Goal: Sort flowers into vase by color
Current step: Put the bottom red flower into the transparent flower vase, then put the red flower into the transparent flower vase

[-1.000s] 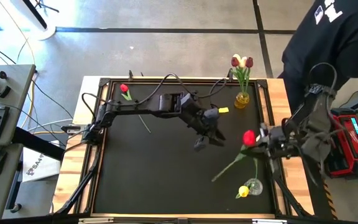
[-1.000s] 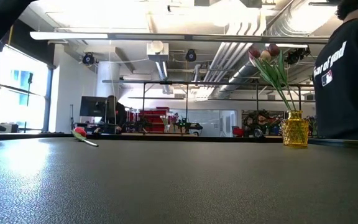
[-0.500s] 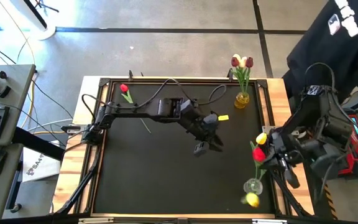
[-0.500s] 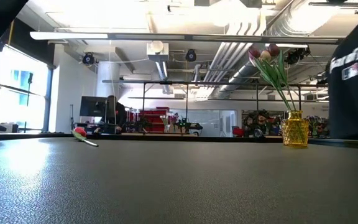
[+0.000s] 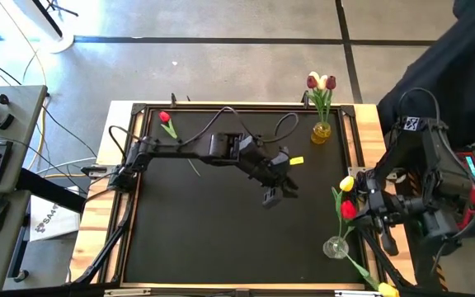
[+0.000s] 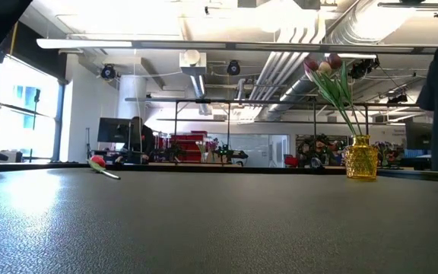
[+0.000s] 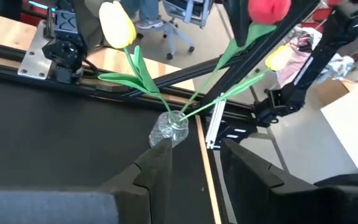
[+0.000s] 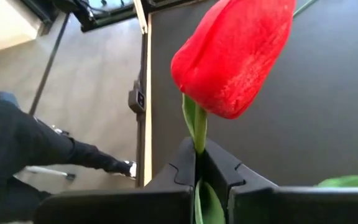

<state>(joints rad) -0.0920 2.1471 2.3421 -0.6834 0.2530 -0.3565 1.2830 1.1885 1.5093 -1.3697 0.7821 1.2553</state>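
Observation:
My right gripper [image 5: 355, 211] is shut on a red tulip [image 8: 235, 50] above the clear glass vase [image 5: 335, 246] at the table's near right. The tulip's stem slants down to the vase mouth [image 7: 174, 118]. Two yellow tulips stand in that vase: one [image 5: 346, 183] leans toward the far side, the other [image 5: 386, 289] hangs out past the near right corner. My left gripper [image 5: 275, 188] hovers open over the table's middle, facing the clear vase [image 7: 169, 127]. A yellow glass vase [image 5: 321, 130] at the far right holds dark red and cream tulips. One red tulip [image 5: 166, 120] lies at the far left. My right gripper pinches the red tulip's stem [image 8: 197, 140] between its two fingers, just below the head. The fingers lie across the stem. The flower is lifted and steeply tilted, head up, and its lower end reaches the clear vase's mouth [image 5: 336, 241].
A small yellow piece [image 5: 296, 160] is attached to my left gripper. A person in a dark shirt [image 5: 468, 49] stands beyond the far right corner. The raised frame [image 5: 361, 157] runs around the black mat, whose left and near parts lie open.
My right gripper carried the red tulip from over the mat toward the right edge and tipped it from lying slanted to nearly upright over the clear vase. One yellow tulip in that vase swung outward past the near right corner. The person stepped back.

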